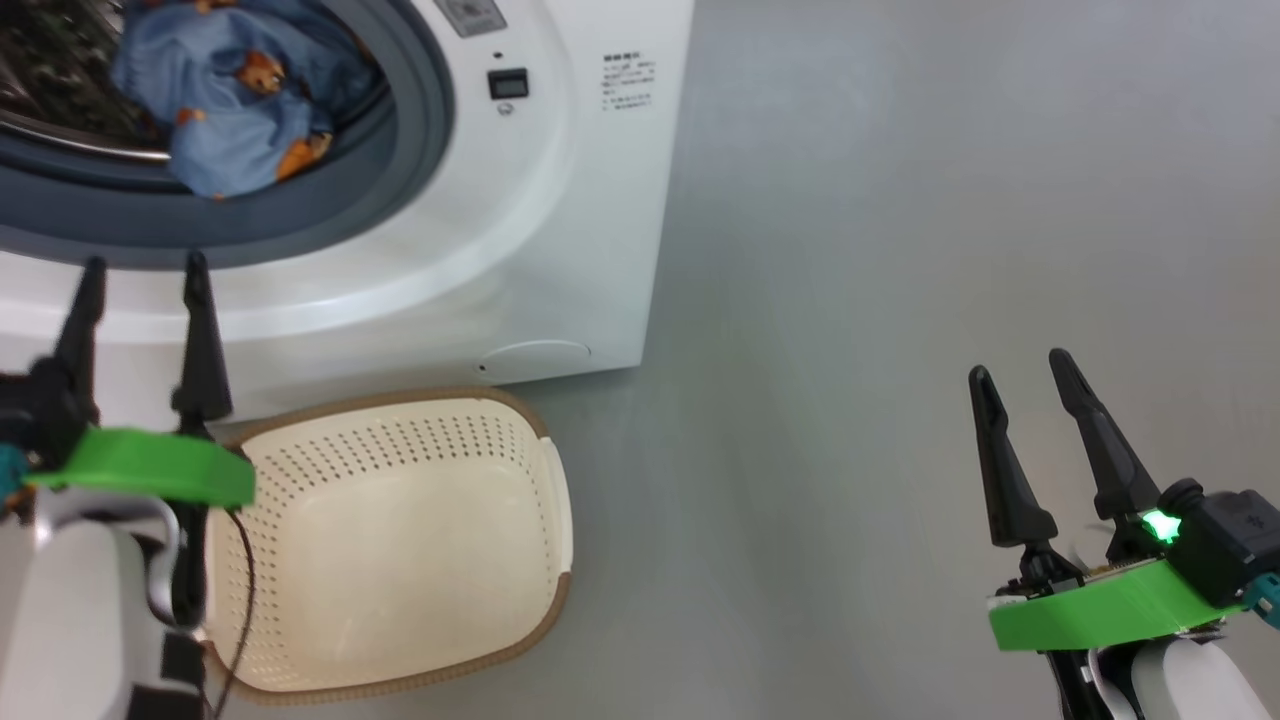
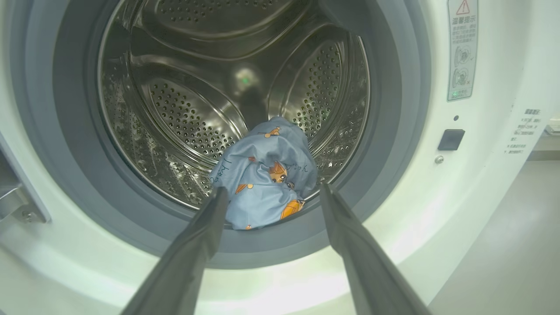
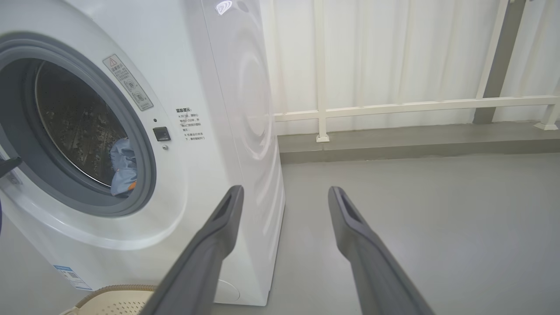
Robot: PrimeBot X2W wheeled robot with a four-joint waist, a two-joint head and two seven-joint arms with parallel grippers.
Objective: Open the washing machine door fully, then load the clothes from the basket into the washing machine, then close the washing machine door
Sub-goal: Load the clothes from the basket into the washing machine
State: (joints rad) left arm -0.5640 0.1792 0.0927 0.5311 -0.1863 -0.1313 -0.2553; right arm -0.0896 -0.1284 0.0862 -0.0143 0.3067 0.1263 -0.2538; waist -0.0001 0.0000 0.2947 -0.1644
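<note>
Inside drum [image 2: 183,113], front lip: clothes [image 1: 235,95], blue bear-print bundle, resting against grey gasket [image 1: 420,150]
washing machine [image 1: 560,200]: mouth uncovered
basket [image 1: 400,540]: on floor [image 1: 850,300], just before machine front
left gripper [image 1: 144,262]: fingers apart, pointing at drum mouth, above basket's left end
right gripper [image 1: 1018,364]: fingers apart, over floor, well right of machine

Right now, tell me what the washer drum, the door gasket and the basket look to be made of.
The drum: most likely stainless steel, glossy; it mirrors the light and is punched with rows of small holes. The door gasket: probably rubber, matte grey, smooth with no glare. The basket: looks like moulded plastic, cream, semi-matte, with regular perforations and a brown rim band.
</note>
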